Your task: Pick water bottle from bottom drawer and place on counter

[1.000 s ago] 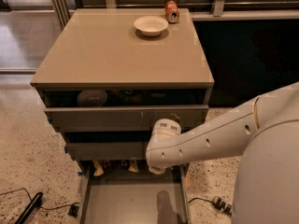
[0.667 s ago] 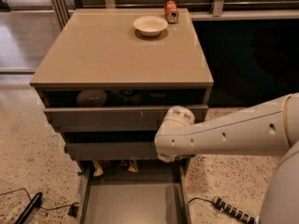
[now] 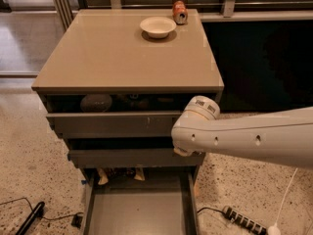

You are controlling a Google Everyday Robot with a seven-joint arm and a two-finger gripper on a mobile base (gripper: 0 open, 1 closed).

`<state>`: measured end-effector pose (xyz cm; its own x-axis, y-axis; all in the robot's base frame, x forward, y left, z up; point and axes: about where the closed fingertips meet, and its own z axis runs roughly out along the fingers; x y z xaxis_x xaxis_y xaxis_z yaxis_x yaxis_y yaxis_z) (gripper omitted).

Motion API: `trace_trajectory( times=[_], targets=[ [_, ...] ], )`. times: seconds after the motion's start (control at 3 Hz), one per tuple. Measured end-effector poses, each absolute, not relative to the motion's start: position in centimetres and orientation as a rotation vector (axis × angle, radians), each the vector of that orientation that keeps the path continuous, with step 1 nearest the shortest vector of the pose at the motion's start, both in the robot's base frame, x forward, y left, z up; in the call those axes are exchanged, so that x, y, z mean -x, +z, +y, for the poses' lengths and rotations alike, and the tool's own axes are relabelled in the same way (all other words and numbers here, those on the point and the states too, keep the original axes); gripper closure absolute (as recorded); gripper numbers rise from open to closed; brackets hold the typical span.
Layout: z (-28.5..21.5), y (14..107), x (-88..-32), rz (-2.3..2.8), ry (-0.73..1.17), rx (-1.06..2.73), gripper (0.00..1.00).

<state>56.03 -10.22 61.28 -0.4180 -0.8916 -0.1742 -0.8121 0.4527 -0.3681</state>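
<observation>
Above the bottom drawer, the arm hides the gripper, its opening impossible to tell; descending could clip the middle drawer.

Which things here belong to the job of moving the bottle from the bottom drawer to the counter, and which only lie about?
Job: bottom drawer, open; counter; arm, before the upper drawers, its pincer out of sight; bottle, not to be made out.
Lying about: bowl and can on the counter; power strip on the floor.
</observation>
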Motion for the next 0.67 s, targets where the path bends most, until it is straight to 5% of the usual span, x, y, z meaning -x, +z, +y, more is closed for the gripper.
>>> trace_trajectory(
  times=[0.33, 0.67],
  targets=[
    [-13.18, 61.18, -50.24, 2.378, -0.334, 1.453, 1.00],
    [-13.05, 61.34, -50.47, 2.377, -0.328, 1.449, 1.00]
  ],
)
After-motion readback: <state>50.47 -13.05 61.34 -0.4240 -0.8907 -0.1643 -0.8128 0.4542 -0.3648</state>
